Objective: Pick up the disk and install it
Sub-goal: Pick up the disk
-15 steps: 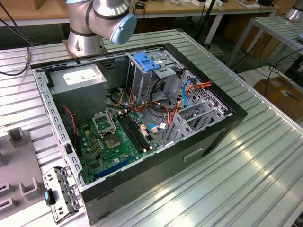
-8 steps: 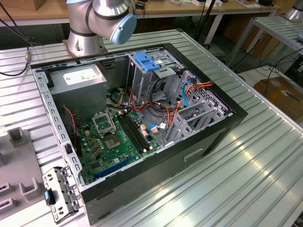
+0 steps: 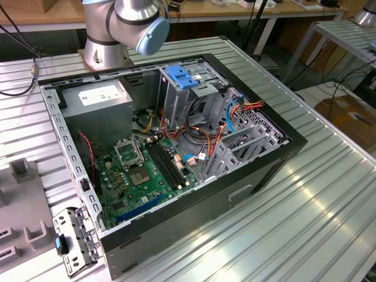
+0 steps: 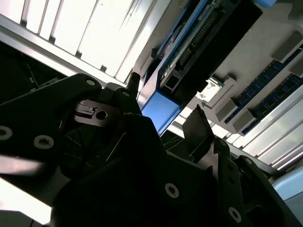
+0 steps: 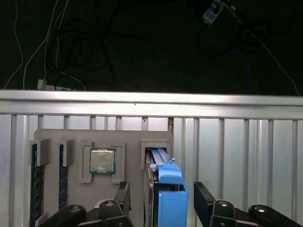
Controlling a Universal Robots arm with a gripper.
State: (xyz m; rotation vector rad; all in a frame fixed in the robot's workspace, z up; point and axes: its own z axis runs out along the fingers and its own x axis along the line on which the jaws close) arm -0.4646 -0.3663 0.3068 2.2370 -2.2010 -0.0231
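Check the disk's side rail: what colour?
Blue. The disk shows its rail best in the first wrist view.

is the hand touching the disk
Apart. In the first wrist view the hand is open, its fingers either side of the disk standing in the tray, with a lighter strip visible between each finger and the disk.
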